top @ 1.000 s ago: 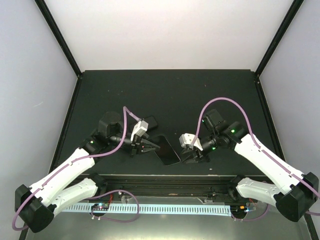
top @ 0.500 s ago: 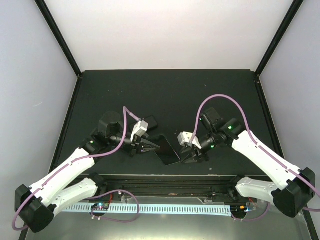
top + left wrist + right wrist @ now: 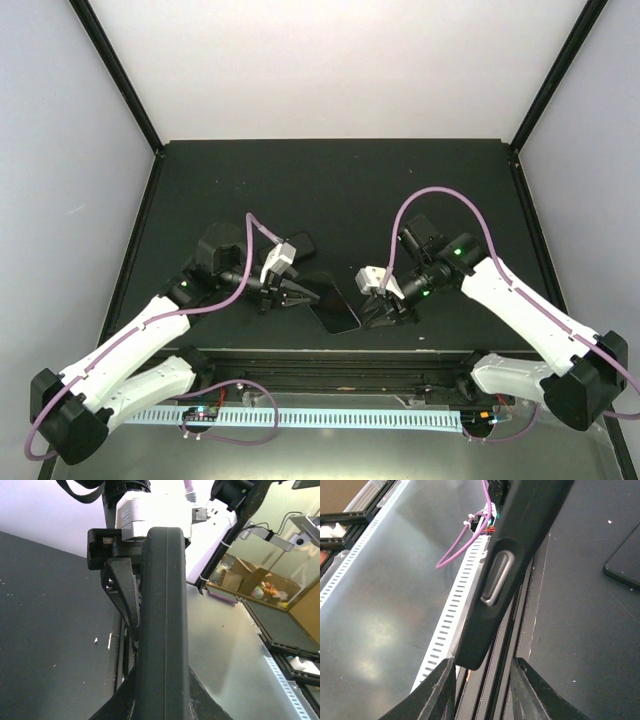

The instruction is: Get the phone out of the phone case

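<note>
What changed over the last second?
The right gripper eased slightly left, closer onto the end of the phone case nearest it, and its arm shifted left with it. The left gripper kept its hold on the other end. The case itself stayed put.

I see the phone case (image 3: 162, 630) as matt black, smooth and rubbery-looking; the phone (image 3: 338, 308) shows a glossy face. Table (image 3: 340, 190): matt black, finely speckled. Arm links (image 3: 520, 305): smooth white plastic. Cable (image 3: 440, 197): smooth purple sheath. Front sheet (image 3: 380, 605): dull grey metal, softly reflective
</note>
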